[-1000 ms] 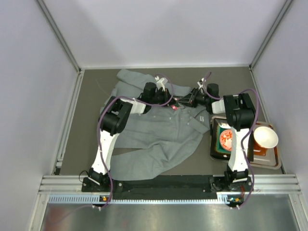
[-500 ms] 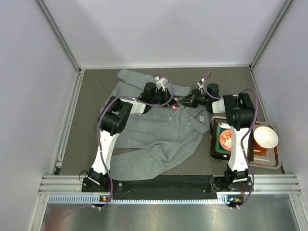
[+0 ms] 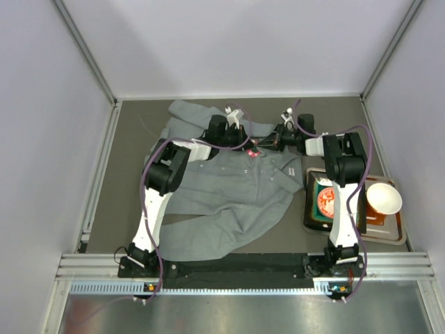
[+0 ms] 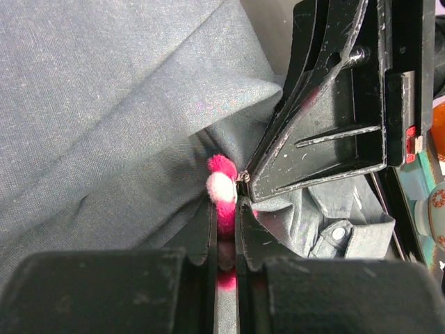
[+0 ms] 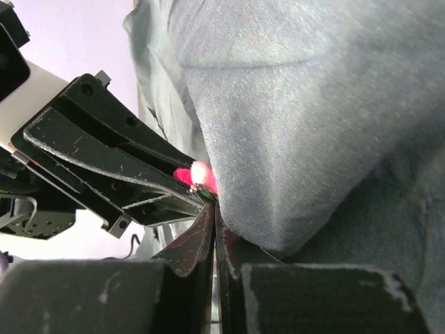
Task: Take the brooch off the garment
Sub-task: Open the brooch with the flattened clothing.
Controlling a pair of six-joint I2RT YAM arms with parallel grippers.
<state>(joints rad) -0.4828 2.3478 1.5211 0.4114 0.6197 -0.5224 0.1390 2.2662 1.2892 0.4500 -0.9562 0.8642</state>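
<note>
The grey garment [image 3: 229,188] lies rumpled across the table. The pink brooch [image 3: 254,152] sits near its collar, between my two grippers. My left gripper [image 3: 245,144] is shut on the brooch [image 4: 222,189], with pink fluff squeezed between its fingers. My right gripper [image 3: 267,144] comes from the right, and its shut fingertips [image 5: 208,217] meet at the small metal pin under the brooch [image 5: 194,174]. The garment [image 5: 313,125] bulges beside the right fingers. In the left wrist view the right gripper [image 4: 245,179] touches the brooch from above right, over the garment [image 4: 104,104].
A tray [image 3: 396,236] stands at the right edge with a green packet [image 3: 324,198] and a white bowl [image 3: 384,197]. A shirt button [image 4: 338,234] shows on a folded placket. Enclosure walls ring the table.
Both grippers and the brooch have shifted slightly toward the far side. The right gripper has stayed at about the same height. The left stays shut, and the right has closed.
</note>
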